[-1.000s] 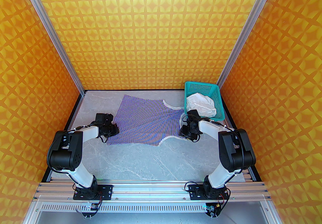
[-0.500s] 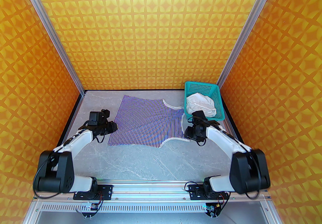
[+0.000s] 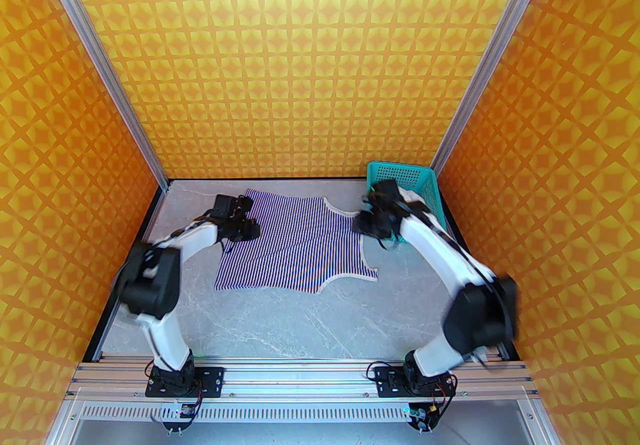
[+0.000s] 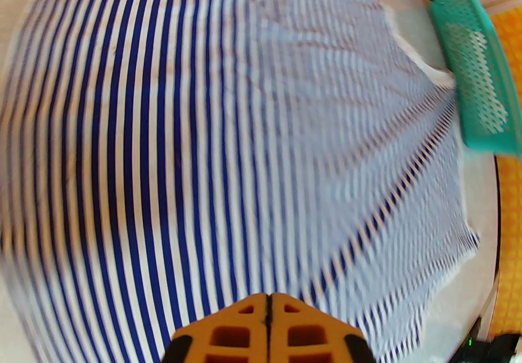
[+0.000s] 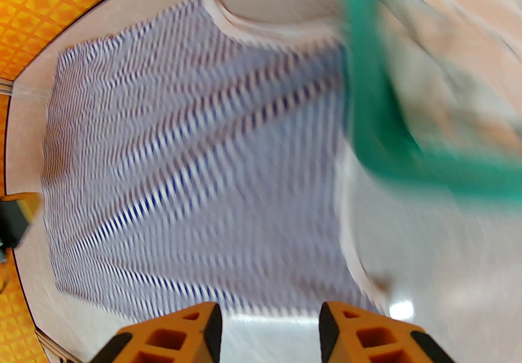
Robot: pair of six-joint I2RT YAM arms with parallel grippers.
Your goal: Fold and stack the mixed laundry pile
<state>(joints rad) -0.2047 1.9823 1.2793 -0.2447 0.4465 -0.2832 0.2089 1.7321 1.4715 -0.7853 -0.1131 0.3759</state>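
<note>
Thin-striped blue-white-red garment (image 3: 295, 243) spread flat on grey marbled table (image 3: 300, 323), far middle, ready for folding. Left gripper (image 4: 269, 300) clenched empty over its left edge; right gripper (image 5: 269, 312) released near its far-right corner, probably for pinching. Plain white wrinkled cloth (image 5: 440, 67) waiting in teal perforated plastic basket (image 3: 405, 175), far right.

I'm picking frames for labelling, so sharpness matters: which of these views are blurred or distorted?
Top external: striped garment sharp, but the left arm and right arm smear at the elbows. Left wrist: fisheye bulge, stripes softening toward the teal basket. Right wrist: heaviest motion blur, garment and basket both streaked.
</note>
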